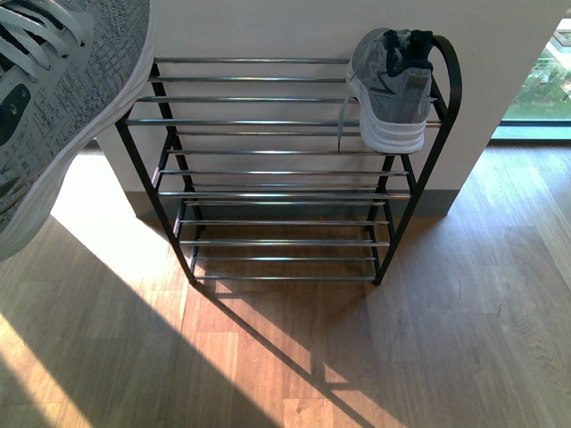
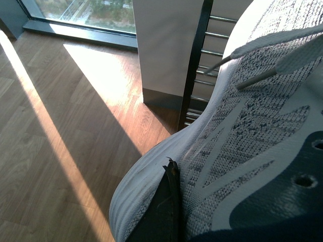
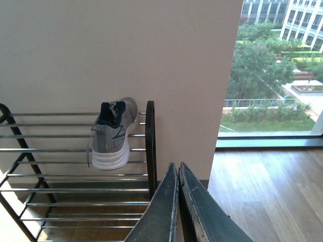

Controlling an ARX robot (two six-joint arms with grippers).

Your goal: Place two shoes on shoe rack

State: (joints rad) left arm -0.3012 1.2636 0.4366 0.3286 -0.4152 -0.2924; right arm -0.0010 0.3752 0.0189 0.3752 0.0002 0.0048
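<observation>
One grey sneaker (image 1: 393, 85) is home and parked! It sits on the top tier of the shoe rack (image 1: 268, 122), tucked into the rack's right end against the black arched side frame. Its heel faces the robot, and a lace dangles down past the chrome rods.

Over at the rack's left end, the raised sneaker (image 1: 62, 98) is up in the air, above and in front of the top tier. It is so close to the front camera that it fills that corner, white laces and thick white sole on show. The left pincer (image 2: 169, 196) is grasping it. One dark finger (image 2: 162, 222) presses against the pale sole edge, and the other finger is hidden behind the shoe.

The right pincer (image 3: 178, 167) is clenched on nothing, fingers pressed flat together. It hangs out in front of the rack's right side frame.

The rack stands on the wooden floor (image 1: 464, 312), backed against a pale wall (image 3: 101, 50), with sunlight striping the boards in front of it.
</observation>
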